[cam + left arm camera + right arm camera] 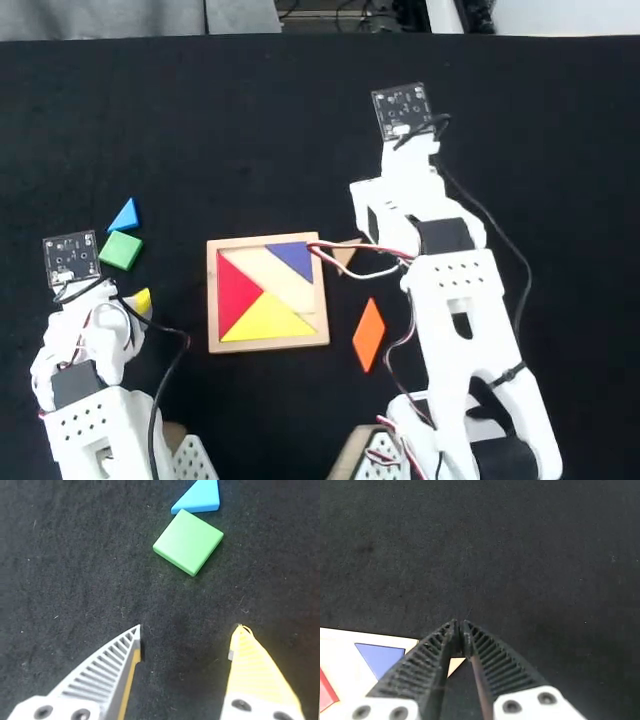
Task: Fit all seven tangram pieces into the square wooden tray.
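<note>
Tray (212,295) part-filled; left gripper (187,635) gapes empty near green square (188,541); right gripper (460,626) closed, seemingly empty, over tan piece (455,666).

Black cloth (200,120): table cover, beneath the left pincer (189,628) and the right pincer (460,624), spreading beyond both tips.
Grey fabric (100,18): past the cloth's far edge, well beyond the left pincer.
Dark cables (340,12): same strip, well beyond the right pincer.

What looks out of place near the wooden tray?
A small tan piece lies just outside the tray, by its right rim in the high view, near the blue triangle, instead of inside it.
</note>
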